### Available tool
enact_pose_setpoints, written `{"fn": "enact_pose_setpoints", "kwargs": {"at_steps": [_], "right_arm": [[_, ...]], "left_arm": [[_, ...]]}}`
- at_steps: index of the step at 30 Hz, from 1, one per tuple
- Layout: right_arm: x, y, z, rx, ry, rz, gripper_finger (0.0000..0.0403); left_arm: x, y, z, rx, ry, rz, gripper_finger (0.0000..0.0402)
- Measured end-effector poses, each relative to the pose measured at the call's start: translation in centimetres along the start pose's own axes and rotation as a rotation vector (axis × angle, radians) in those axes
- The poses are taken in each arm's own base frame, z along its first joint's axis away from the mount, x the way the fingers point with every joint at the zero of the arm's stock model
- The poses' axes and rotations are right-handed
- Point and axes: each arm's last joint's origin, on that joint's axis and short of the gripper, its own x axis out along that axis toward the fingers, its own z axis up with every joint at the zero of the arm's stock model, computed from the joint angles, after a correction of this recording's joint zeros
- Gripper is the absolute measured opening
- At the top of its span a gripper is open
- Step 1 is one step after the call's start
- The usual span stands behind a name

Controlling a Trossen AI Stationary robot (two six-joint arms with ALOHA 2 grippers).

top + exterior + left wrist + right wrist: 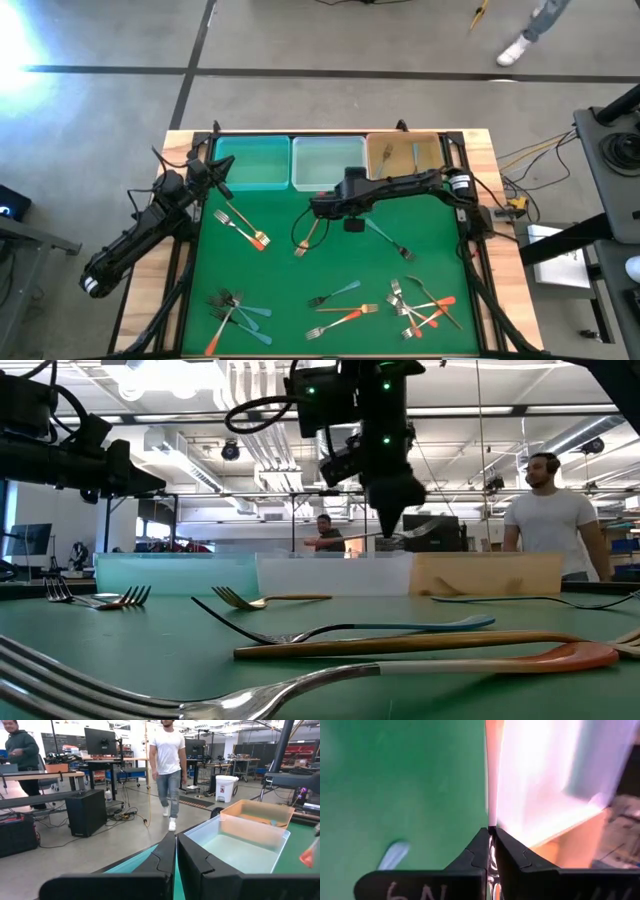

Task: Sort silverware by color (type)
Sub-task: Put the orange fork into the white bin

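Looking straight down, a green mat [330, 270] was seen covering the table, with three bins lined along its far edge: a teal bin [250, 162], a clear bin [326, 163] and an orange bin [404, 155]. The right gripper [322, 207] was held over the mat just in front of the clear bin, fingers pressed together on an orange-handled fork [309, 237] held roughly level. The left gripper [222, 166] was parked by the teal bin's near-left corner, pinched shut with nothing held. Loose forks [420, 305] were scattered toward the near edge, and two more [243, 228] lay near the left arm.

At table height, the right arm [385, 450] was seen dropping from above in front of the bins, forks lying across the foreground, two people standing in the room behind.

Left wrist: closed fingers [200, 870], clear bin beyond, a person walking.

Right wrist: fingers [515, 857] were clamped on the fork's handle [492, 780].
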Motion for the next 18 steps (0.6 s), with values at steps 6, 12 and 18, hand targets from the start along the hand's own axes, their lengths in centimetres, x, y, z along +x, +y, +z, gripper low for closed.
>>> {"fn": "enact_pose_setpoints", "kwargs": {"at_steps": [6,12,18], "right_arm": [[0.9,-2.4,1.8,0.068,-0.146,-0.141,0.0009],[2.4,-6.6,3.3,0.306,-0.271,-0.245,0.001],[4.1,-9.8,3.4,0.474,-0.321,-0.098,0.0029]], "left_arm": [[0.0,0.0,0.0,0.0,0.0,0.0,0.0],[0.0,0.0,0.0,0.0,0.0,0.0,0.0],[0.0,0.0,0.0,0.0,0.0,0.0,0.0]]}}
